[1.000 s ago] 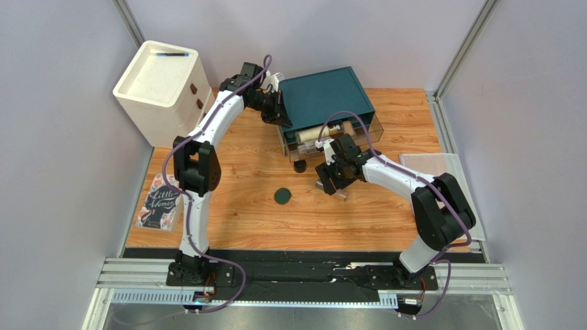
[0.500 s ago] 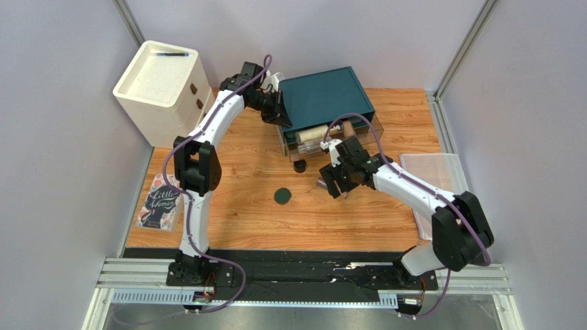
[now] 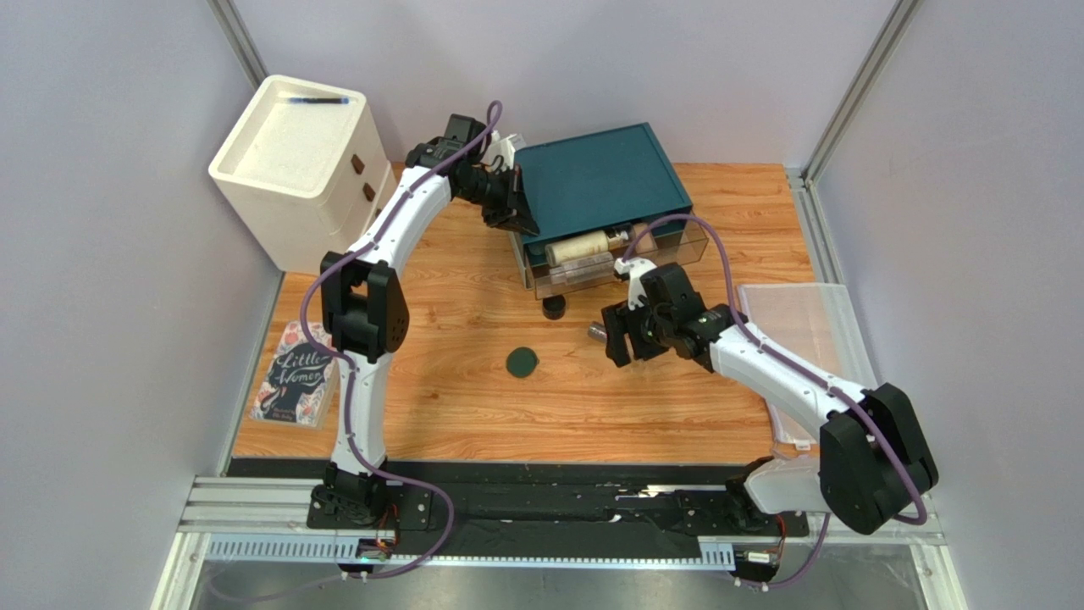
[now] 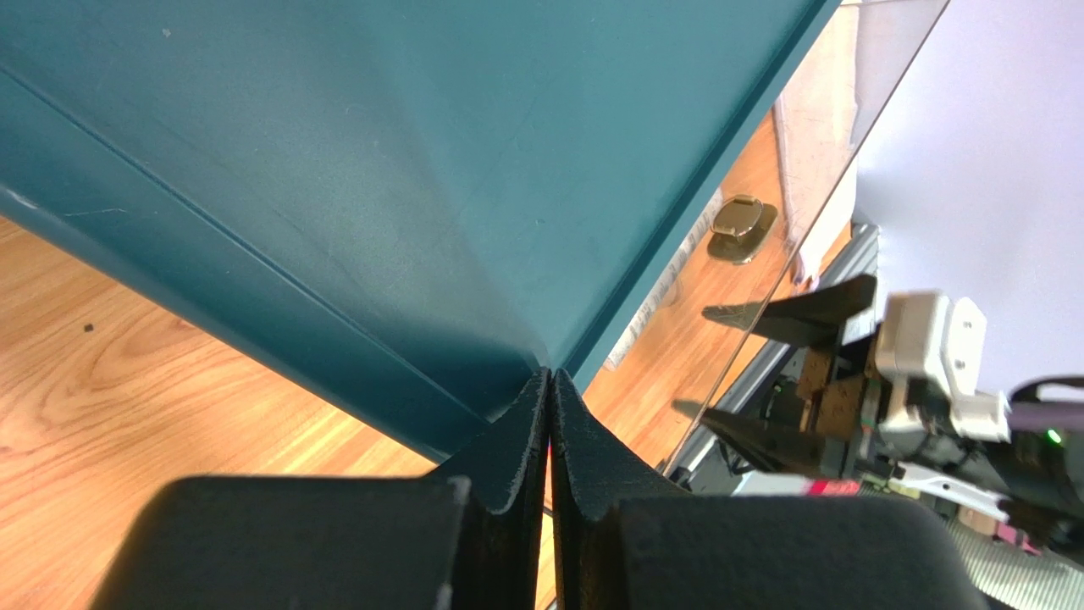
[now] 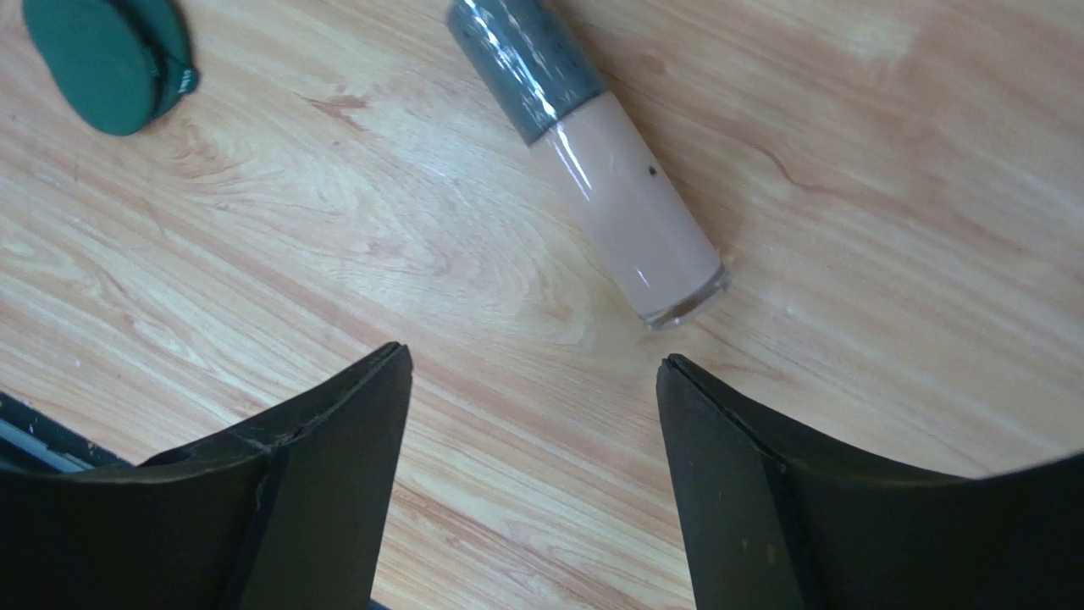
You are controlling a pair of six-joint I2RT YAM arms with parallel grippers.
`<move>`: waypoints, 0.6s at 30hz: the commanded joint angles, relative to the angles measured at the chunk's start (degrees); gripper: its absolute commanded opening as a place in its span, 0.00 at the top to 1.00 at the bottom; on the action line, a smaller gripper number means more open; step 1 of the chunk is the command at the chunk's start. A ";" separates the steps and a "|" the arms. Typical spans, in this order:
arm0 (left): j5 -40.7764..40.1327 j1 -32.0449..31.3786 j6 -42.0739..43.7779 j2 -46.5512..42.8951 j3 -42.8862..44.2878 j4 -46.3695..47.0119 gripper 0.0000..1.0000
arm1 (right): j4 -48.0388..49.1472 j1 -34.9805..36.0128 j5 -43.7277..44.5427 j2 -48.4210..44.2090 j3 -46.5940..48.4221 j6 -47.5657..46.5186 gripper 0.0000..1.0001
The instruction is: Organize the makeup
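A beige tube with a grey cap (image 5: 611, 178) lies on the wooden table just beyond my open, empty right gripper (image 5: 535, 362); from above the tube (image 3: 594, 333) sits at the gripper's (image 3: 617, 336) left. A flat dark-green compact (image 3: 521, 364) lies alone further left and also shows in the right wrist view (image 5: 108, 57). A small black jar (image 3: 554, 306) stands in front of the clear drawer (image 3: 674, 238), which holds a cream bottle (image 3: 579, 247) and tubes under the teal box (image 3: 601, 178). My left gripper (image 4: 550, 375) is shut, its tips against the teal box's (image 4: 420, 165) front-left corner.
A white drawer cabinet (image 3: 299, 159) with a pen (image 3: 316, 98) on top stands at the back left. A pink-covered book (image 3: 295, 372) lies at the table's left edge. A clear sheet (image 3: 802, 311) lies at the right edge.
My right gripper has risen and moved to the right, its elbow swinging right. The left arm has not moved.
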 commanded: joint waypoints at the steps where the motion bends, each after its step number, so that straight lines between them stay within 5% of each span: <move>1: -3.87 -0.50 1.89 3.17 -2.01 -6.91 0.92 | 9.91 -3.36 -1.84 -5.06 -5.26 6.23 0.25; 11: -3.69 -0.50 1.80 2.20 -4.21 -6.03 0.92 | 16.86 -6.97 -1.58 -6.56 -9.57 5.90 0.24; 18: -3.42 -0.50 1.71 2.03 -5.53 -5.50 0.92 | 20.29 -6.97 -5.80 0.99 -7.64 4.31 0.24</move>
